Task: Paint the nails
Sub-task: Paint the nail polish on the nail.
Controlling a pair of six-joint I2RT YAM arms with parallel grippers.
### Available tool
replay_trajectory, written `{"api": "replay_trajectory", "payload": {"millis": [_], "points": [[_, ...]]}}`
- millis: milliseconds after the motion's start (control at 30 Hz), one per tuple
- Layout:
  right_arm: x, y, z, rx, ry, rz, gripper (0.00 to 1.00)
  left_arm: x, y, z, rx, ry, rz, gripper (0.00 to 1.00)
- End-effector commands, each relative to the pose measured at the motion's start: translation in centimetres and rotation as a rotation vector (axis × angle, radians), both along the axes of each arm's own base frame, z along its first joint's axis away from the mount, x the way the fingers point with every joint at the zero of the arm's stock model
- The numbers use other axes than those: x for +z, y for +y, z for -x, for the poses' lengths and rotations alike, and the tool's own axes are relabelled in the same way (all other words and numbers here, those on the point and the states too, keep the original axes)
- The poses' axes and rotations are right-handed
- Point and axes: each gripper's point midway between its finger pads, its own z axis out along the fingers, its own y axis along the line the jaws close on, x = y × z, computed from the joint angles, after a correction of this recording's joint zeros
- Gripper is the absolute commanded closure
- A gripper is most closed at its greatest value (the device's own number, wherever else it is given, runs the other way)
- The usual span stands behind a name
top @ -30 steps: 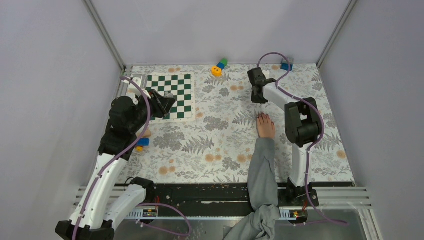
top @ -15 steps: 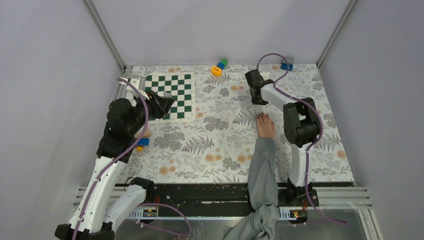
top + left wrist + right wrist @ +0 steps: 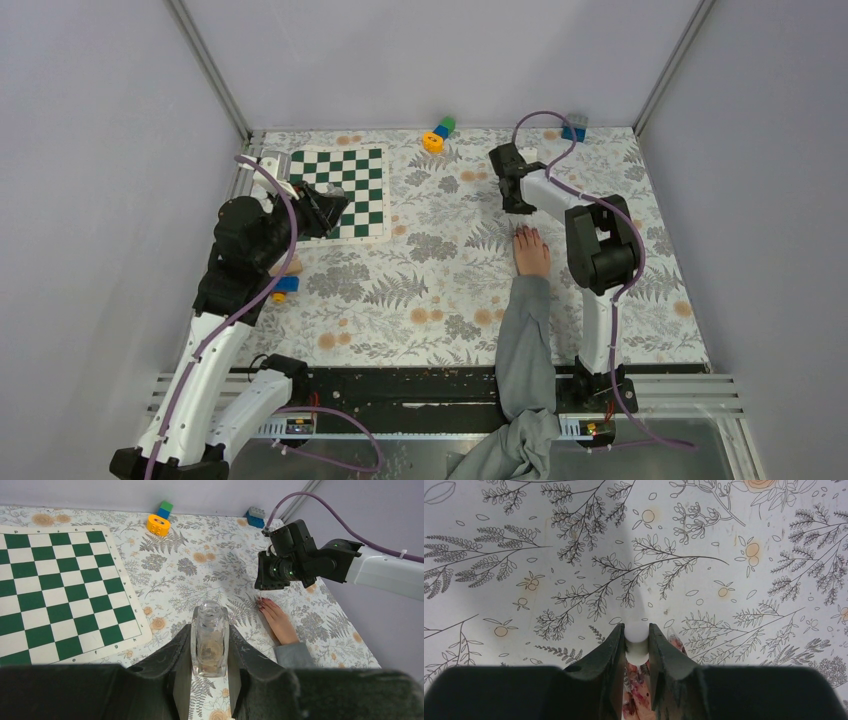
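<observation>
Left pincer clamps the bottle; right pincer, clamping the brush cap, should gently stroke the nails just below it.

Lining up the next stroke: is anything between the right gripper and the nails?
Nothing visible. The right gripper, jaws shut on a white handle, hangs close by the nails, with only patterned tablecloth around the hand.

2 white arms, black joints, purple cables, black fingers.
</observation>
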Motion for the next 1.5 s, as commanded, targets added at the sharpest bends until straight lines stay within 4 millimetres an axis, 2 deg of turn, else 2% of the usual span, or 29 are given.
{"api": "replay_trajectory", "payload": {"millis": [0,467,733,1467], "points": [[0.6,0.0,0.5,-0.001,-0.011,0.030,1.00,3.5,0.2,-0.2,0.008,-0.098,0.022,1.00],[0.5,0.5,0.5,0.007,-0.026,0.007,1.00,3.2,0.4,0.2,0.015,-0.099,0.022,1.00],[0.6,0.7,-0.1,0.006,-0.043,0.014,1.00,3.1,0.5,0.2,0.022,-0.097,0.020,1.00],[0.6,0.9,-0.6,0.001,-0.053,0.019,1.00,3.0,0.3,-0.3,0.018,-0.087,0.016,1.00]]}}
